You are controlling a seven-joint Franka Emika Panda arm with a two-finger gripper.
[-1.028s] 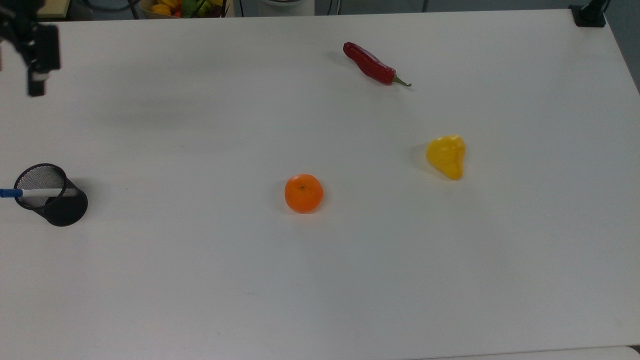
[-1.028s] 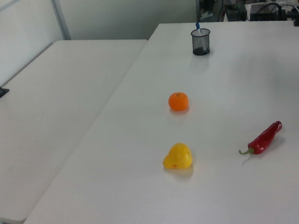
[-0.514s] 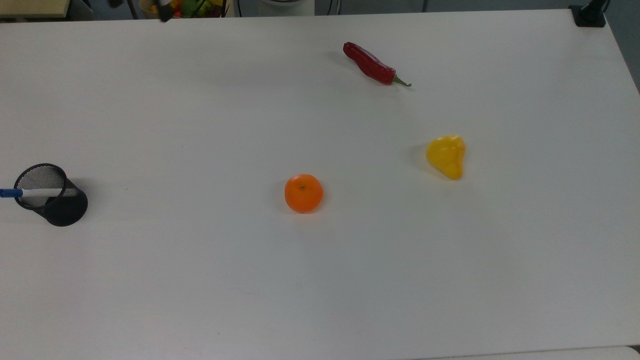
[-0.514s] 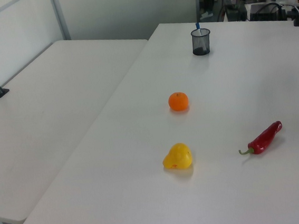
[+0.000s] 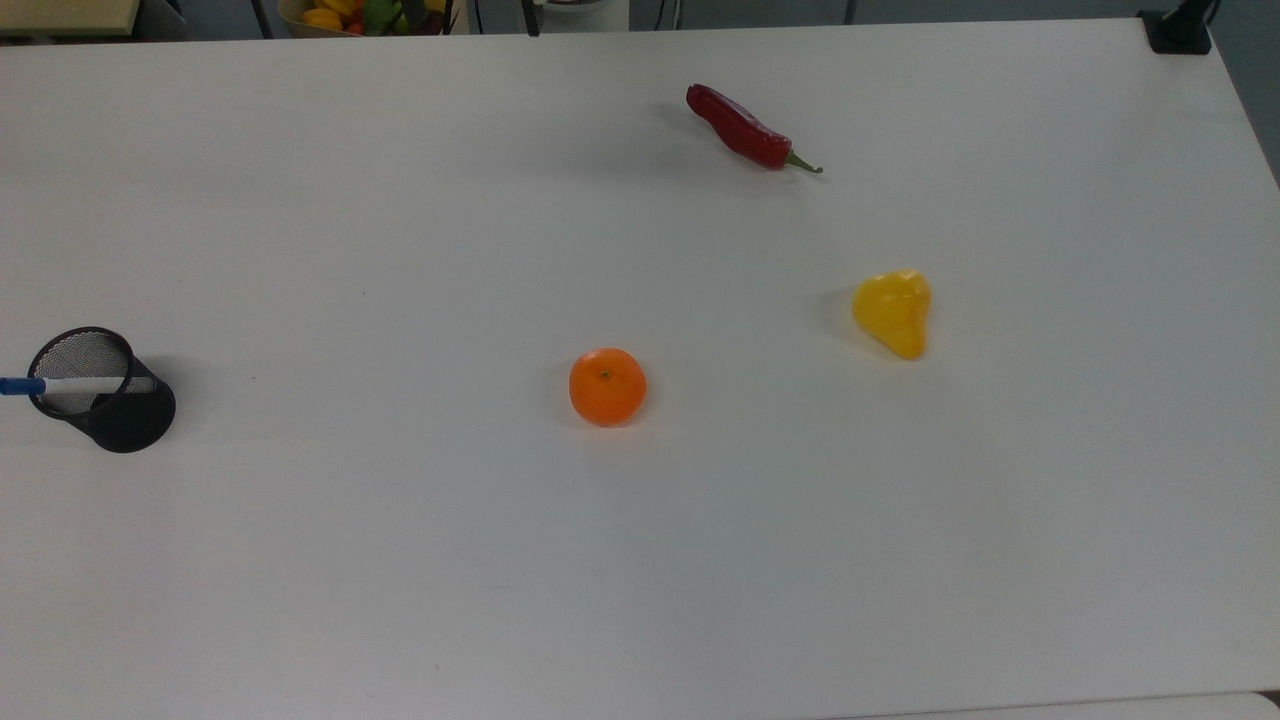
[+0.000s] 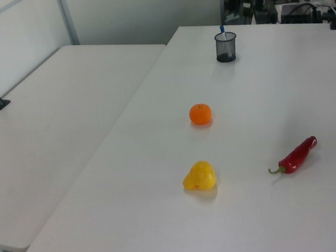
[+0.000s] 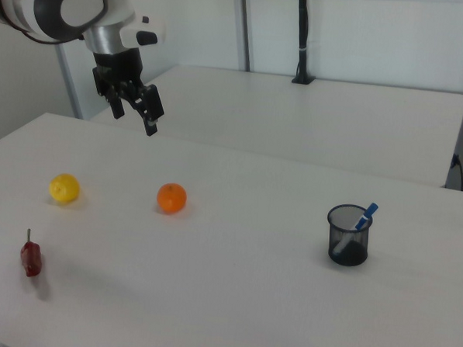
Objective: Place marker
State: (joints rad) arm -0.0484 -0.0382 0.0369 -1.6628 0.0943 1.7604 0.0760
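The marker (image 5: 70, 384) stands inside a black mesh cup (image 5: 105, 395) at the left edge of the top view, roughly halfway down the frame. Its blue cap end pokes out over the rim towards the top view's left, and the white barrel slants down into the cup, so its long axis leans rather than standing straight. In the right view the cup (image 7: 348, 235) sits at the right of the frame on the desk (image 7: 233, 298), with the marker (image 7: 363, 216) tilted so the blue end points up and to the right view's right. In the left view the cup (image 6: 226, 46) is at the top centre of the frame, the blue tip just showing above the rim.

The gripper (image 7: 134, 105) hangs in the upper left of the right view, high above the desk and well apart from the cup. Its jaws stand apart with nothing between them. From the jaws, the marker lies far towards the right view's right and lower down, past the orange (image 7: 171, 197).

Also on the desk are a yellow pear-shaped fruit (image 5: 893, 312) and a red chilli (image 5: 745, 129), both well away from the cup and from each other.

Judging from how things lie, the marker already rests in the cup and the placing looks done. If the arm were to go back to the marker, it would need to cross most of the desk and come down along the leaning barrel.
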